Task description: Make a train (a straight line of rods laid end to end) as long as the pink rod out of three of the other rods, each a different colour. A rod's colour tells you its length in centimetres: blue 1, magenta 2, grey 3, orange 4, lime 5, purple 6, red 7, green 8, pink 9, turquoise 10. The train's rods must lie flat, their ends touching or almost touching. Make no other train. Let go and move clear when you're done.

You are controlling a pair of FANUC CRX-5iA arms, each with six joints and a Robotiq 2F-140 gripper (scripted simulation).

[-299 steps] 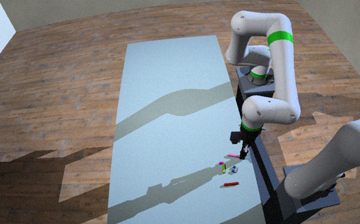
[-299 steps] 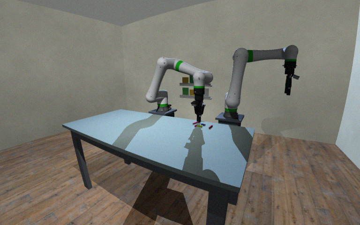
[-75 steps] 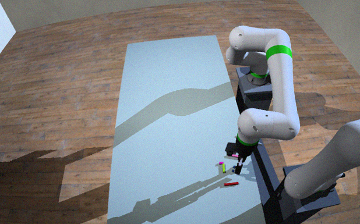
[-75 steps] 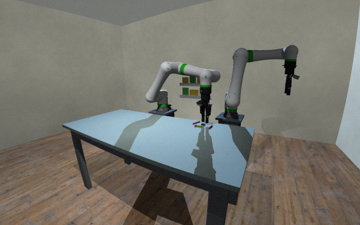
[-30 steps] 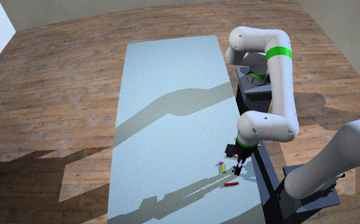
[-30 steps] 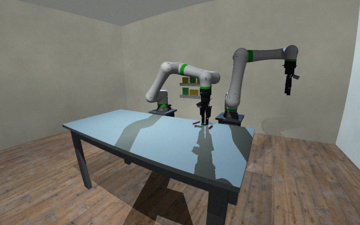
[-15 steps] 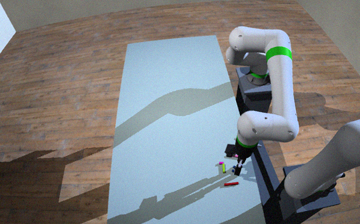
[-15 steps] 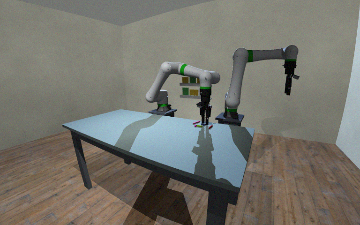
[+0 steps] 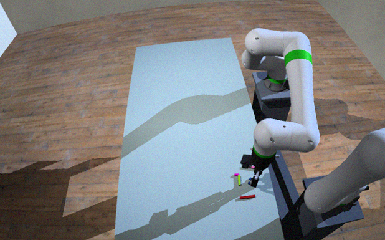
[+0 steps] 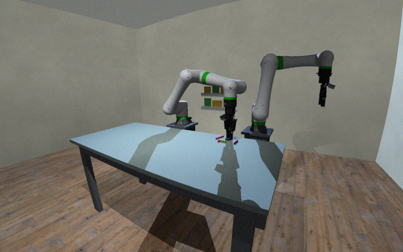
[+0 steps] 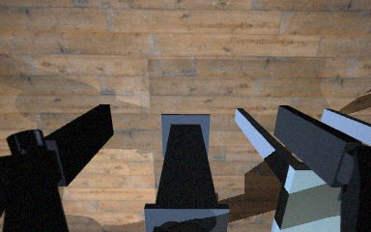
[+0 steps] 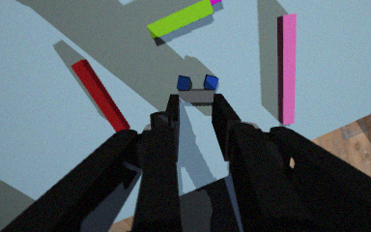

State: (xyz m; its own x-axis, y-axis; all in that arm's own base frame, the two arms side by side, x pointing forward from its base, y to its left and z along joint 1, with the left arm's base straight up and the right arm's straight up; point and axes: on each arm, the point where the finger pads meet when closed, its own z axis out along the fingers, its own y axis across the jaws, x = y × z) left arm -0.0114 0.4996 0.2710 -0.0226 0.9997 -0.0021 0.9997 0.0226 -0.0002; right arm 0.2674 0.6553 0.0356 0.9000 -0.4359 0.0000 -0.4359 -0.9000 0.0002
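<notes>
My right gripper (image 12: 195, 108) (image 10: 228, 138) is low at the table, shut on a short grey rod (image 12: 195, 94) by its two ends. Two small blue rods (image 12: 184, 83) (image 12: 211, 82) lie close along the grey rod's far side; I cannot tell if they touch it. A lime rod (image 12: 180, 18) (image 9: 239, 180) lies beyond, with a magenta rod (image 12: 215, 2) (image 9: 236, 174) crosswise by its far end. A red rod (image 12: 100, 96) (image 9: 247, 196) and the long pink rod (image 12: 289, 70) (image 10: 220, 137) lie apart on either side. My left gripper (image 11: 193, 120) (image 10: 321, 105) is open and empty.
The pale blue table (image 9: 178, 163) (image 10: 118, 148) carries the rods near its robot-side edge. My left gripper hangs high over the wooden floor (image 11: 193, 34), beyond the table. Arm shadows cross the table top.
</notes>
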